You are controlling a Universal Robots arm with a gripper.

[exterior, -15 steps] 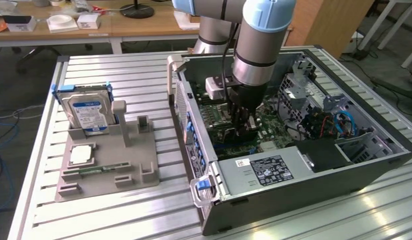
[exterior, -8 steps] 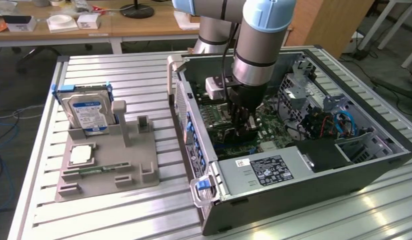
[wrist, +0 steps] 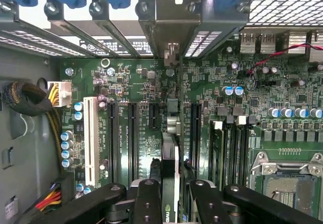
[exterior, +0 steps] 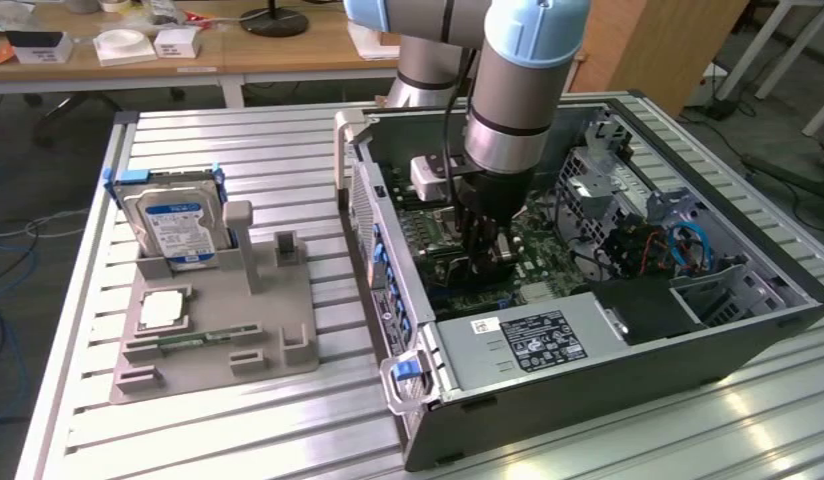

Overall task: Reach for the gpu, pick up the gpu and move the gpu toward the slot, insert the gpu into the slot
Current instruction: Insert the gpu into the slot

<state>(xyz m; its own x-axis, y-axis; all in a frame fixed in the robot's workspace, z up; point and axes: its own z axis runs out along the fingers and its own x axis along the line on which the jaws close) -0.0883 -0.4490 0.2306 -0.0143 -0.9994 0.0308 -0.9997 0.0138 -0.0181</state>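
Gripping thin flat gpu (wrist: 171, 148) edge-on

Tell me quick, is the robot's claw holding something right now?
Gripper: closed on the gpu, holding it on edge above the motherboard inside the computer case.

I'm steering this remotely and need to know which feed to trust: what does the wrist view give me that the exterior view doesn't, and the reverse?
Wrist view: the gpu seen edge-on between the gripper fingers, its bracket end up at the rear slot covers, and the expansion slots beside the card.

Exterior view: the open computer case on the table, a grey fixture tray holding the blue-labelled hard drive, and the arm reaching down.

Both: the green motherboard and the gripper low over it.
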